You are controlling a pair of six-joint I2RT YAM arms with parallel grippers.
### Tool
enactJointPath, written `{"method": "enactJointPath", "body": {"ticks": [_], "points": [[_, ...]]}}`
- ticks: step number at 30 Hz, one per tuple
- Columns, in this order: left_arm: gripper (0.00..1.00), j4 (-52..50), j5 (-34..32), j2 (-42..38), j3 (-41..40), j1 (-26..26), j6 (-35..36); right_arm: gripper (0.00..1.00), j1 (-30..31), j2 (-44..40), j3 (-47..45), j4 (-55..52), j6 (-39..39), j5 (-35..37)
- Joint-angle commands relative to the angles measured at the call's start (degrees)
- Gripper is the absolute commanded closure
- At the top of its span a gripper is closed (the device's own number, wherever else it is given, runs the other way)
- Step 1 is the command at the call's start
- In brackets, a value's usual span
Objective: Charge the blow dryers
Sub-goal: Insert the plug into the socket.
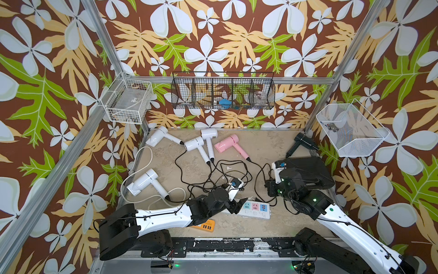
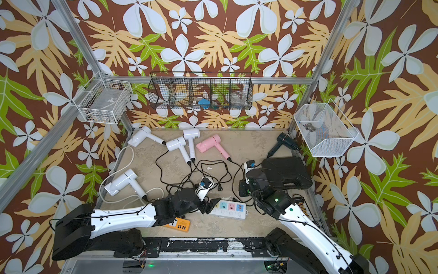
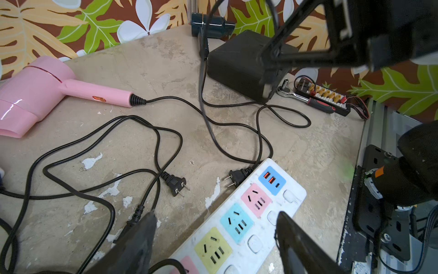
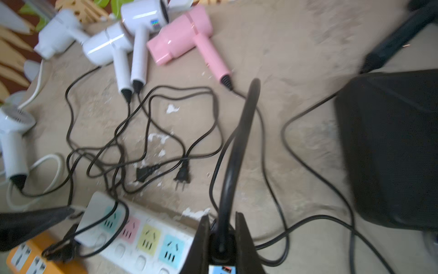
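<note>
The left claw [image 3: 215, 214] stands wide open with nothing between its jaws. It is poised over the long white plastic power strip with pastel sockets [image 1: 257, 214], at the end nearer the left arm. Its fingertips do not touch the strip. The right claw [image 4: 222, 215] is closed on a thin black cord [image 4: 237, 147], which rises from between the jaws and bends away toward the back of the beige worktop [image 1: 260, 147]. Which dryer that cord belongs to cannot be told. This claw hangs near the strip's other end, in front of a black plastic carrying case [image 1: 308, 170].

Just beside the strip's long edge lies a loose two-pin black plug [image 3: 237, 176]. A second loose black plug [image 3: 176, 186] lies a little farther out on the bare worktop. Both trail into a tangle of black cords [image 1: 213, 173]. A small orange plastic power strip [image 1: 206, 225] lies partly under the left arm, near the front edge.

All the blow dryers lie on their sides. The pink plastic blow dryer [image 1: 226, 143] is at the back middle, its handle pointing front-right. Left of it, a white plastic blow dryer [image 1: 209, 134] and a second white blow dryer [image 1: 194, 144] lie with their handles nearly side by side. A third white blow dryer [image 1: 157, 136] is in the back left corner. A fourth white blow dryer [image 1: 142, 182] lies alone near the left edge, beside a looping thick white cable [image 1: 151, 151]. The black plastic blow dryer [image 1: 304, 141] lies in the back right corner, behind the case.
</note>
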Motion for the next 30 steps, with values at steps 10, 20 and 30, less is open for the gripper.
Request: {"method": "enactJointPath", "body": {"ticks": [10,20,30], "points": [[0.13,1.4,-11.6,-2.9,-1.6,0.2,-4.0,1.00,-8.6,-9.2,0.4,1.0,2.1,8.6],[0.10,1.4,-13.5,-6.3,-3.6,3.4,-7.8,1.00,1.4,-14.3,-18.2,5.8,15.3,0.9],[0.09,1.5,-13.4,-7.4,-4.2,4.1,-8.3,1.00,8.9,-12.2,-20.8,5.7,20.0,2.8]]}}
